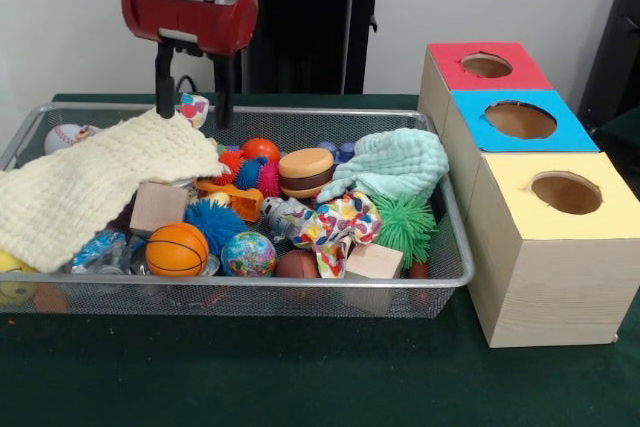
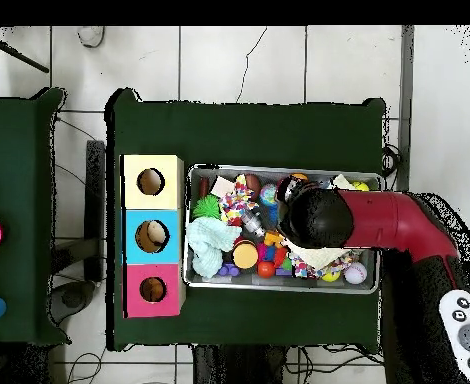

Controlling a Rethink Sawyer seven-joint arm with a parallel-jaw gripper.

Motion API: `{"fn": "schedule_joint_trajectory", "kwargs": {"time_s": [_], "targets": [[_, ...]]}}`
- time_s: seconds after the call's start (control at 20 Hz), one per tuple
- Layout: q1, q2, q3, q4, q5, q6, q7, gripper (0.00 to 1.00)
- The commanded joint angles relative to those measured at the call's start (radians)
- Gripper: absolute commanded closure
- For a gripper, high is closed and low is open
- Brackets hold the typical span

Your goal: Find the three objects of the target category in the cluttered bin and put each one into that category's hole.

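Your end effector (image 1: 194, 105) hangs over the far left part of the wire bin (image 1: 455, 237), its two dark fingers (image 1: 164, 82) spread apart and gripping nothing, their tips just at the upper edge of the cream cloth (image 1: 90, 187) draped over that end. A bit of patterned cloth shows between the fingers near the far rim.

You can't pick out any plush toy for certain in the clutter. A mint cloth (image 1: 393, 165) covers the right rear corner, and balls, wooden blocks and a toy burger (image 1: 306, 171) crowd the middle.

The red-topped box (image 1: 484, 69) with its round hole (image 1: 486, 65) stands farthest back in the row of three boxes, just beside the bin's right rim on the green worktop (image 1: 250, 377). From overhead, the arm (image 2: 394, 222) covers the bin's right half.
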Motion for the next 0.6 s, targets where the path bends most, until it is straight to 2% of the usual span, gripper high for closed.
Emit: {"fn": "schedule_joint_trajectory", "kwargs": {"time_s": [0.05,0.25,0.45,0.6], "targets": [[-0.015,0.021,0.069,-0.105,-0.099,0.188,-0.355,0.0],[-0.053,0.04,0.077,-0.11,-0.125,0.172,-0.38,0.0],[-0.068,0.04,0.057,-0.107,-0.159,0.151,-0.352,0.0],[-0.08,0.073,0.063,-0.103,-0.179,0.113,-0.338,0.0]]}}
